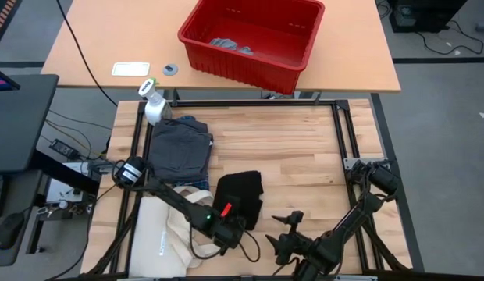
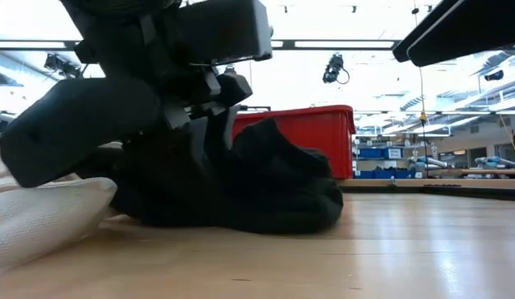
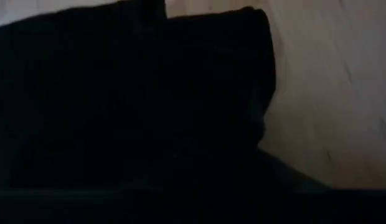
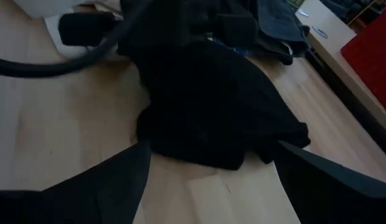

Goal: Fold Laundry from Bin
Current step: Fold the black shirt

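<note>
Step in hand: working the black garment (image 1: 240,197) on the wooden counter (image 1: 304,156), near its front edge. The left pincer (image 1: 230,222) sat down on the garment's near edge, buried in dark cloth in its own wrist view. Fingers looked part closed, but a grip on the fabric could not be confirmed. The right pincer (image 1: 287,232) waited spread wide and empty, just beside the garment's front right corner.

Judgement: this looked like the start of a fold or a lift. The next move would call for a firm pinch on one layer, then a carry across without dragging the whole piece.

Count:
- black garment: one
- dark grey piece (image 1: 179,147), folded, back left: one
- blue plaid, only an edge showing below the grey
- red bin (image 1: 300,56) on the far table, light grey pieces (image 1: 230,45) inside, number unclear
- cream tote bag (image 1: 164,234): one
- spray bottle (image 1: 153,104): one
</note>
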Robot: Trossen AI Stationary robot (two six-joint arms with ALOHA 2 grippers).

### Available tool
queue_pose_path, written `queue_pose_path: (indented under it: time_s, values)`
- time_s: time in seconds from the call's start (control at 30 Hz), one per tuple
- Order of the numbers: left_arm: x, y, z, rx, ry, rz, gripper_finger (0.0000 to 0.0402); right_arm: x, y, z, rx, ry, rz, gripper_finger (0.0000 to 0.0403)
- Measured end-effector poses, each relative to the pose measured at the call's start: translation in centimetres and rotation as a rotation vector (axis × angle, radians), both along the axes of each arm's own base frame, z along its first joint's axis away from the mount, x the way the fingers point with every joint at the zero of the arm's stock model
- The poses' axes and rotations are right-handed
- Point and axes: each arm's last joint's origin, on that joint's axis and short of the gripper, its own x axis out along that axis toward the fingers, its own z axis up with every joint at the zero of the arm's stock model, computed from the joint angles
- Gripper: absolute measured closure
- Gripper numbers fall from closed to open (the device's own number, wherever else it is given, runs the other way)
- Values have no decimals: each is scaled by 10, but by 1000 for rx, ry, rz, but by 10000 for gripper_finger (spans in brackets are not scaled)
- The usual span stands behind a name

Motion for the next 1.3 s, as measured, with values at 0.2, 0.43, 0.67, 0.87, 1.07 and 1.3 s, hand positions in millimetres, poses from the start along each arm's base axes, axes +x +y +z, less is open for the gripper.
queue_pose_path:
  time_s: [0.2, 0.43, 0.67, 0.87, 1.07, 1.3]
  values:
    - [-6, -2, 15, 18, -2, -62, 379, 1, 0, 0, 3, 0, 3, 56]
    - [-21, 8, 65, 36, -60, -57, 384, -1, 2, 0, -1, -2, 9, 56]
    - [-40, 31, 114, 131, -153, 11, 384, 0, 2, 0, 9, -9, 5, 56]
    - [-46, 53, 137, 159, -161, 7, 384, 0, 1, 0, 11, -11, 1, 56]
    - [-56, 75, 158, 155, -177, 51, 384, 1, 1, 0, 17, -16, 0, 56]
    - [-75, 89, 178, 327, -200, 85, 385, 3, 1, 1, 24, -22, -5, 56]
